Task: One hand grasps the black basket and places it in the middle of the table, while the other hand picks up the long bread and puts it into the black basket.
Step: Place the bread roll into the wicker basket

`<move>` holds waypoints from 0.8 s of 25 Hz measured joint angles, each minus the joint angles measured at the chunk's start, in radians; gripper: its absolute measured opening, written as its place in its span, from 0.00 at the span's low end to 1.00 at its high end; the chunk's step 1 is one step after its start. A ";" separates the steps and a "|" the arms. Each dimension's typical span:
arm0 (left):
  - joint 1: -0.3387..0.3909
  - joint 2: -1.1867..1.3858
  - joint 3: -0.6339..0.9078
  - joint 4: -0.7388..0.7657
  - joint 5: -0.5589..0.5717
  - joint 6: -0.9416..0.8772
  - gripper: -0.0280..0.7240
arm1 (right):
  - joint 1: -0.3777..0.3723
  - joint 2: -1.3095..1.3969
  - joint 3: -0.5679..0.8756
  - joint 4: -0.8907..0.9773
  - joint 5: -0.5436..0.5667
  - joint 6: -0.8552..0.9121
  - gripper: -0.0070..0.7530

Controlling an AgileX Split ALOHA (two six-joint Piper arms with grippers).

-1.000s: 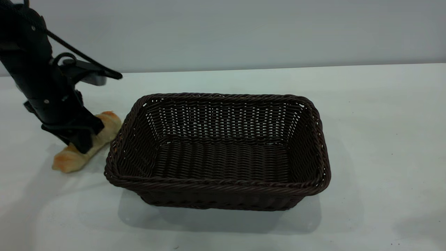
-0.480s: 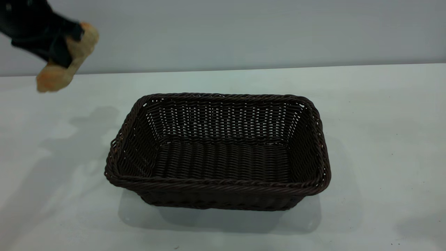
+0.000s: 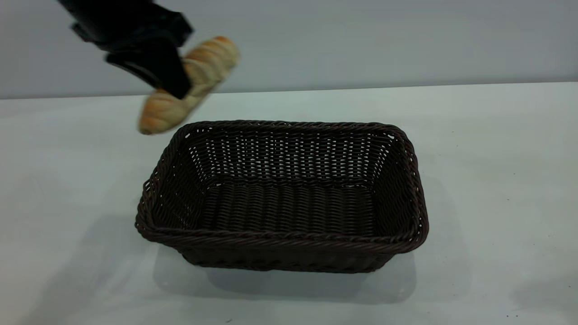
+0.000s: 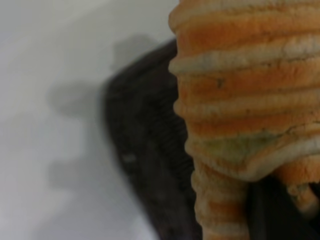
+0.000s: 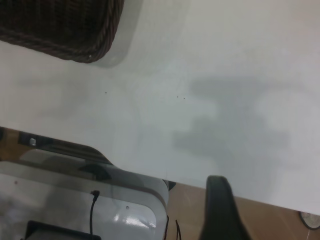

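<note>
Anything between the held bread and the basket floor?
Nothing visible. The left gripper holds the long bread in the air above the black basket at its far-left corner; the basket interior is empty.

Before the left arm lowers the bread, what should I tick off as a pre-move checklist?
1. Grip: left gripper shut on the ridged golden-orange long bread, held mid-length: ok.
2. Bread clear of the pale grey table: ok, it is in the air.
3. Bread over the dark woven wicker basket: not ok, it hangs by the far left corner.
4. Basket interior free: ok.
5. Basket upright, flat on the table: ok.
6. Right arm clear: ok in the exterior view; right gripper state cannot tell.
</note>
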 joint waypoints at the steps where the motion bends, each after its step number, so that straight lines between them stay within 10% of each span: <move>1: -0.013 0.002 0.000 -0.021 0.001 0.012 0.15 | 0.000 0.000 0.000 0.000 0.000 0.000 0.68; 14: -0.061 0.067 0.000 -0.127 0.060 0.110 0.18 | 0.000 0.000 0.000 0.001 0.000 0.000 0.68; 20: -0.061 0.079 0.000 -0.138 0.089 0.139 0.41 | 0.000 0.000 0.000 0.001 0.000 0.000 0.68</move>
